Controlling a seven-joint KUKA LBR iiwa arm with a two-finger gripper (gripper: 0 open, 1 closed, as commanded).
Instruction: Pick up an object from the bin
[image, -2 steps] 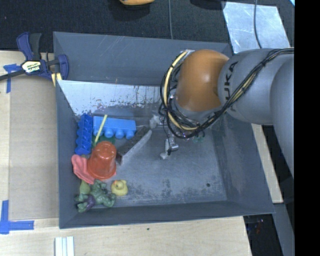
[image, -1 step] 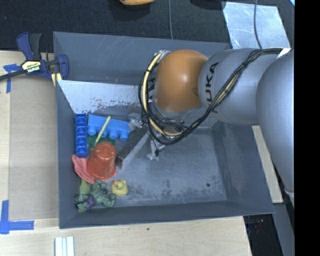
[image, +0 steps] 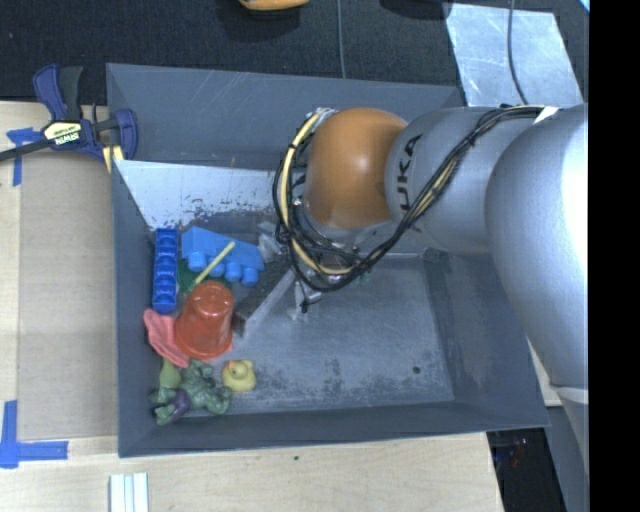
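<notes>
red cup (image: 206, 320) touching pink piece (image: 158, 334), yellow duck (image: 239, 376) beside green figure (image: 196, 393), long blue brick (image: 165, 268)

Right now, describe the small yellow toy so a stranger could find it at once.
Look at the left side of the grey bin, where toys lie heaped. Below the upturned red cup, right of the green figure, sits the yellow toy: the only small, rounded yellow piece.

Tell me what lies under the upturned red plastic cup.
A pink flat piece pokes out from beneath the upturned red plastic cup on its left. How far the piece runs underneath, and whatever is inside the cup, is covered.
</notes>
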